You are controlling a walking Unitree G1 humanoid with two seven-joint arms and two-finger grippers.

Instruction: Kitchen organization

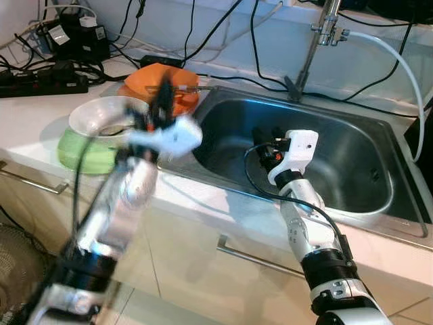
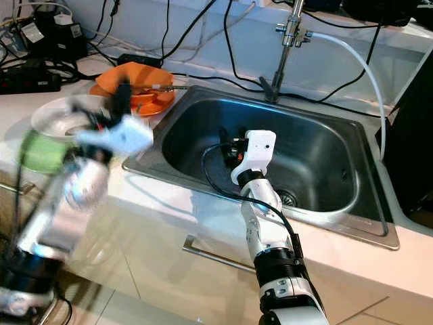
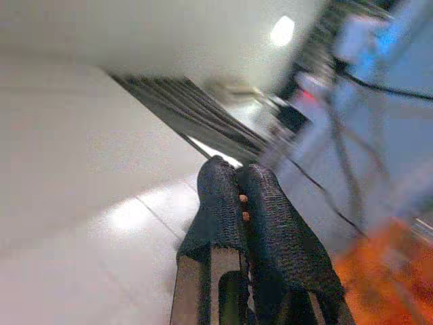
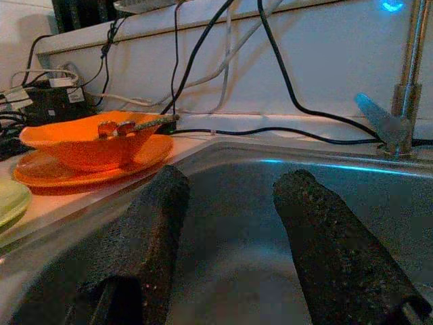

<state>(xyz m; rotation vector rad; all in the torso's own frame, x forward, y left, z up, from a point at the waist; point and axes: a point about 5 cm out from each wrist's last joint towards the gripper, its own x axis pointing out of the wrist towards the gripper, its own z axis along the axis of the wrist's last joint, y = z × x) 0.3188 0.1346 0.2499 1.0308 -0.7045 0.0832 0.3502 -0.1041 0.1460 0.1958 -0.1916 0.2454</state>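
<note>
White counter (image 1: 40, 112): orange plate (image 1: 186, 101), green plate (image 1: 84, 156), pwr strip (image 1: 44, 80).

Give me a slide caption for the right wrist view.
Open right gripper above the steel sink, facing an orange bowl on the counter.

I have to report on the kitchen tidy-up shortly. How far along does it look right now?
Early, by the look of it. Nothing is in hand: the left hand, fingers shut and empty, is blurred above the white bowl and green plate. The right hand hangs open above the sink. Left to do: the white bowl on the green plate and the orange bowl on its orange plate sit on the counter.
</note>
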